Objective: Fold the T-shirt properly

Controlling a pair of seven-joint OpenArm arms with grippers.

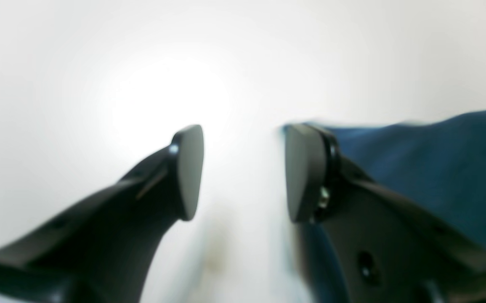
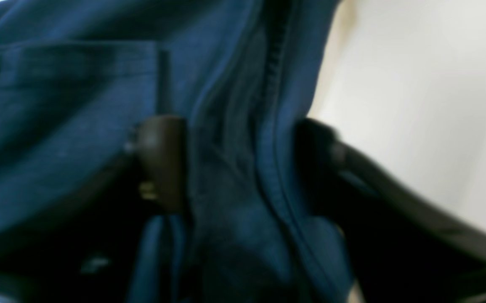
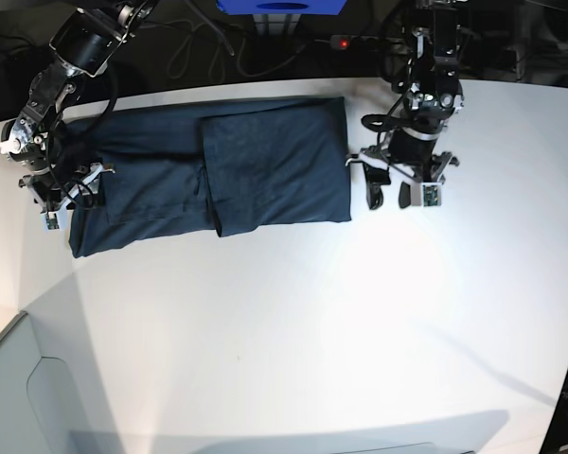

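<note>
The navy T-shirt (image 3: 265, 170) lies partly folded across the far half of the white table (image 3: 293, 322), with a doubled panel over its middle. My right gripper (image 3: 57, 213) is at the shirt's left end. In the right wrist view its jaws stand apart around a bunched fold and hem of the T-shirt (image 2: 57, 126), with my right gripper (image 2: 240, 164) blurred and cloth filling the gap. My left gripper (image 3: 390, 197) hovers just off the shirt's right edge. Close up, my left gripper (image 1: 245, 172) is open and empty, the T-shirt (image 1: 436, 168) beside its right finger.
A blue box (image 3: 279, 5) and cables (image 3: 208, 52) sit beyond the table's far edge. A grey panel (image 3: 19, 397) stands at the near left corner. The table's curved left edge runs close to the right arm.
</note>
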